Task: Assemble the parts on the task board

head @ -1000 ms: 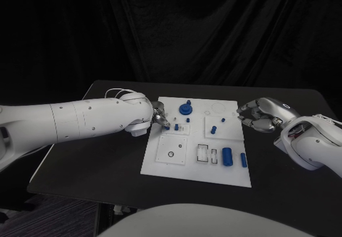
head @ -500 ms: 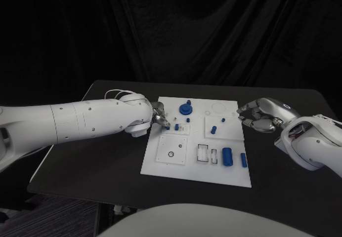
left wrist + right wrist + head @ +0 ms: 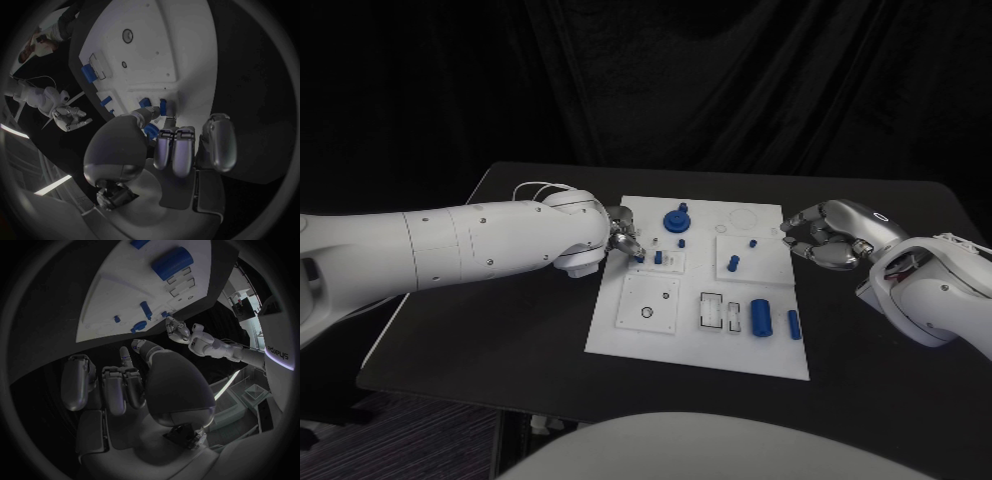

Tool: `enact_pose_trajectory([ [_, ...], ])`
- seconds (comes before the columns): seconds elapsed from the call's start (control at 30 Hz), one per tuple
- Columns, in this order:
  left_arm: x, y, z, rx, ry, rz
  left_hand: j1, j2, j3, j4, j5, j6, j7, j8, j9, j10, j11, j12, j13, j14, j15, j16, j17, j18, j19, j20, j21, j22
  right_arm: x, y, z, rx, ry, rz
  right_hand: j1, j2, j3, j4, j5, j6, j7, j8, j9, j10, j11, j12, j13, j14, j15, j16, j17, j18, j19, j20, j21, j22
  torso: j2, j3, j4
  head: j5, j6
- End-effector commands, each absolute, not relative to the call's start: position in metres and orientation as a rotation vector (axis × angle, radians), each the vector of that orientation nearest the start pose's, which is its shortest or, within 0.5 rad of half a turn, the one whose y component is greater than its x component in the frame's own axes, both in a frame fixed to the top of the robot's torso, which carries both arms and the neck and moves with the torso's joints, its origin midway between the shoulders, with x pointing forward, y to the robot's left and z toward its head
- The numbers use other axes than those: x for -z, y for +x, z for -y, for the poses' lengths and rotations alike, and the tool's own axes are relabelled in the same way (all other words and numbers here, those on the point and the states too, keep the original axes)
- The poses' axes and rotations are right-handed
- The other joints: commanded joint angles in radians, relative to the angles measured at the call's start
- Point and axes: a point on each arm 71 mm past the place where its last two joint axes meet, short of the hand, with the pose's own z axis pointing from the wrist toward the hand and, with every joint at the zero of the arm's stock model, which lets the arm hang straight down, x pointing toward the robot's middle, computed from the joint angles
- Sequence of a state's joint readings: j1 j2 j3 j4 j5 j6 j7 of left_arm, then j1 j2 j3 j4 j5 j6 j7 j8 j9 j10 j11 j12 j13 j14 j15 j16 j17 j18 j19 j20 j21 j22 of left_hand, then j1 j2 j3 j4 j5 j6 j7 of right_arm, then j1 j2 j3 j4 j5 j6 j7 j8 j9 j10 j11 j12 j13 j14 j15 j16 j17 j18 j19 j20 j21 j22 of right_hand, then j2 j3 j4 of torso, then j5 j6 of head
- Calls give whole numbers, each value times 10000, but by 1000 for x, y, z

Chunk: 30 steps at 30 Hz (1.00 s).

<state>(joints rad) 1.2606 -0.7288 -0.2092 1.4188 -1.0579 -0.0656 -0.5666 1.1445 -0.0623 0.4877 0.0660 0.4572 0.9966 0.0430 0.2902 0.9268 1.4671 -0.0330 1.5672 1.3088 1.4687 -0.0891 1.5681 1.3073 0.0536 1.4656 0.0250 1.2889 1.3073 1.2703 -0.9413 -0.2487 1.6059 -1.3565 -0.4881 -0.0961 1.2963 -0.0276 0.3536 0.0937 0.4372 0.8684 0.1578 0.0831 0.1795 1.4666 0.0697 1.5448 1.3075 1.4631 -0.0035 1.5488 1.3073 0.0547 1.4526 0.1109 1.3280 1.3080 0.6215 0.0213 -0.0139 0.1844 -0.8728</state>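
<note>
- White task board (image 3: 635,335) lying mid-surface, black surface (image 3: 502,330) showing bare on all sides of it, widest toward the near left corner.
- Left hand (image 3: 623,240) over the board's left edge, fingers curled, pinching a small blue part (image 3: 150,131) between thumb and fingers; in the wrist view two more blue pegs (image 3: 154,103) standing just beyond the fingertips.
- Right hand (image 3: 819,235) just off the board's right edge, above bare surface, fingers curled in loosely; no blue piece at the fingertips, the hand looks empty.
- Counting blue on the board from the head view: one tall knob (image 3: 678,218) near the far edge, several small pegs (image 3: 733,263), one fat cylinder (image 3: 760,316) and one slim bar (image 3: 792,324) near the right edge.
</note>
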Motion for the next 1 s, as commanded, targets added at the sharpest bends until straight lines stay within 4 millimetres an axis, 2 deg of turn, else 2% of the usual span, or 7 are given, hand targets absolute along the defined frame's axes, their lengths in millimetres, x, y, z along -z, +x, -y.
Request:
enact_pose_trajectory([
  [0.03, 258, 484, -200, 2979, -2459, -22705, -57, 50, 226, -206, -45, -18, -71, 18, 0, 1037, -53, 36, 2620, 1021, -55, 27, 2635, 63, 196, -90, -84, 1828, 213, 454, 233, -6141, -488, -16860, 69, -15, 90, 19, 58, 6, 21, -52, -25, 604, 53, -65, 2221, 945, 57, -42, 2264, 84, -65, -28, -55, 1750, 3, 3, -2, 5, 2],
  [0.13, 259, 484, -200, 2986, -2412, -22766, -233, 55, 117, -130, -395, -54, -66, -21, 18, 1037, -41, 36, 2620, 1021, -41, 27, 2635, 69, 186, -80, -127, 1819, 213, 454, 233, -6131, -476, -16882, 69, -15, 90, 19, 58, 6, 21, -52, -25, 604, 53, -65, 2221, 945, 57, -42, 2264, 84, -65, -28, -55, 1750, 0, 3, -5, -4, 2],
  [0.27, 260, 483, -200, 2944, -2364, -22874, -291, 57, 66, -96, -442, -53, -65, -31, 20, 1037, -38, 36, 2620, 1021, -39, 27, 2635, 71, 183, -77, -141, 1816, 213, 454, 234, -6121, -447, -16916, 69, -15, 90, 19, 58, 6, 21, -52, -25, 604, 53, -65, 2221, 945, 57, -42, 2264, 84, -65, -28, -55, 1750, 1, 2, -3, 4, 2],
  [0.33, 261, 483, -201, 2919, -2338, -22936, -486, 79, -141, 56, -908, -40, -74, -65, 12, 1037, -40, 36, 2620, 1021, -31, 27, 2635, 75, 175, -66, -175, 1808, 213, 454, 234, -6130, -412, -16946, 69, -15, 90, 19, 58, 6, 21, -52, -25, 604, 53, -65, 2221, 945, 57, -42, 2264, 84, -65, -28, -55, 1750, 1, 1, 0, -2, 2],
  [0.7, 265, 480, -203, 2626, -2205, -23341, -927, 195, -1200, 616, -2514, 39, -16, -377, -189, 1037, 15, 36, 2620, 1021, 7, 27, 2635, 95, 150, -36, -318, 1783, 214, 454, 234, -6144, -337, -17035, 67, -10, 102, 19, 59, 19, 20, -48, -27, 605, 53, -65, 2222, 946, 58, -42, 2264, 85, -67, -28, -61, 1748, -1, 1, -2, -4, 2],
  [0.8, 266, 480, -204, 2555, -2197, -23406, -1036, 231, -1489, 810, -2785, 43, 15, -477, -268, 1037, 42, 36, 2620, 1021, 28, 27, 2635, 102, 139, -18, -363, 1774, 214, 453, 234, -6131, -326, -17051, 67, -10, 102, 19, 59, 19, 20, -48, -27, 605, 53, -65, 2222, 946, 58, -42, 2264, 85, -67, -28, -61, 1748, -2, 3, -2, -8, 2],
  [1.0, 267, 480, -206, 2516, -2188, -23455, -1128, 253, -1810, 1010, -2876, 67, 41, -576, -353, 1037, 66, 36, 2620, 1016, 48, 14, 2617, 112, 125, 3, -423, 1762, 214, 454, 234, -6121, -321, -17070, 67, -10, 102, 19, 59, 19, 20, -48, -27, 605, 53, -65, 2222, 946, 58, -42, 2264, 85, -67, -28, -61, 1748, 0, 1, 0, -4, 2],
])
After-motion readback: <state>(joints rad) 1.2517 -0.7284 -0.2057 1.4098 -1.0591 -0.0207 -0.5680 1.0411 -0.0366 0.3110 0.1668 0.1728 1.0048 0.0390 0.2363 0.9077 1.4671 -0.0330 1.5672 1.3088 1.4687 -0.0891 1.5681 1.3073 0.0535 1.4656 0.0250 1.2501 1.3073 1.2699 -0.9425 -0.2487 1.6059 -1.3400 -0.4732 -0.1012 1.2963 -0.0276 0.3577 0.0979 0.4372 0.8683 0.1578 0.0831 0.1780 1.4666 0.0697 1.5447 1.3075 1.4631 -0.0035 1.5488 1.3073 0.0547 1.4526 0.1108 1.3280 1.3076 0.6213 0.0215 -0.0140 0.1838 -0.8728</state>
